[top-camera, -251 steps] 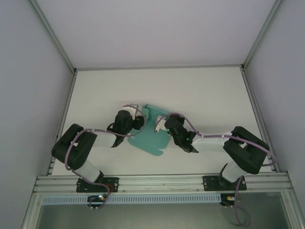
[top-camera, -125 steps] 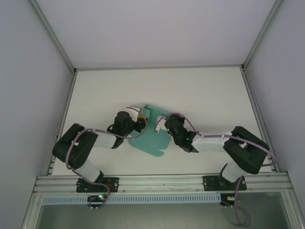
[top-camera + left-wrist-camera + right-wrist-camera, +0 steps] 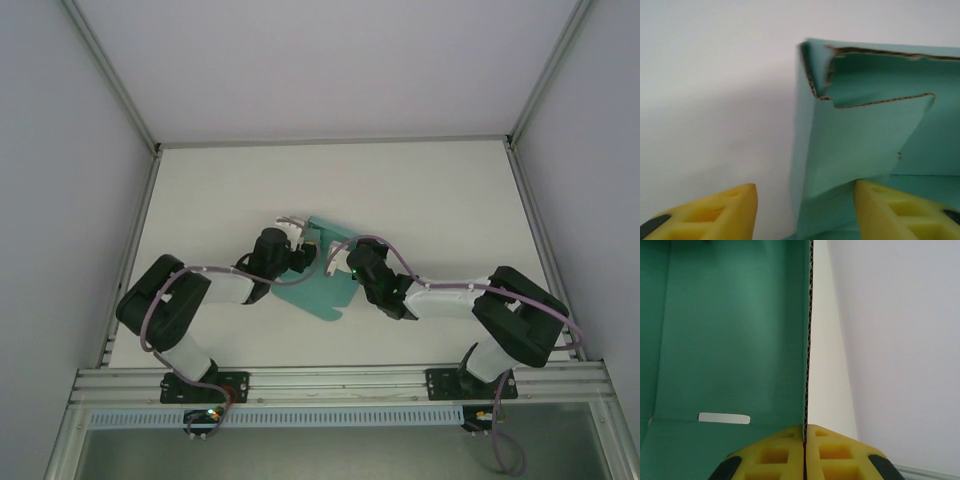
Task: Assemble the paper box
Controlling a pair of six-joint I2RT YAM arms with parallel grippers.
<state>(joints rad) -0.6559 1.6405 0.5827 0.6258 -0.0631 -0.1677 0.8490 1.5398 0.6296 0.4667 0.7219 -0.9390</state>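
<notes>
The white bench point(image 3: 420, 190) is carrying the teal paper box point(image 3: 318, 288), which is lying partly folded near its middle, some panels resting flat and one wall standing upright.

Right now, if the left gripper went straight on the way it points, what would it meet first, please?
Probably the paper box: its upright side wall stands between the left gripper's open fingers, though depth is unclear.

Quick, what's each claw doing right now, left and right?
Left claw: open, fingers either side of a paper box wall, not clamping it.
Right claw: closed on the edge of a paper box wall.
</notes>
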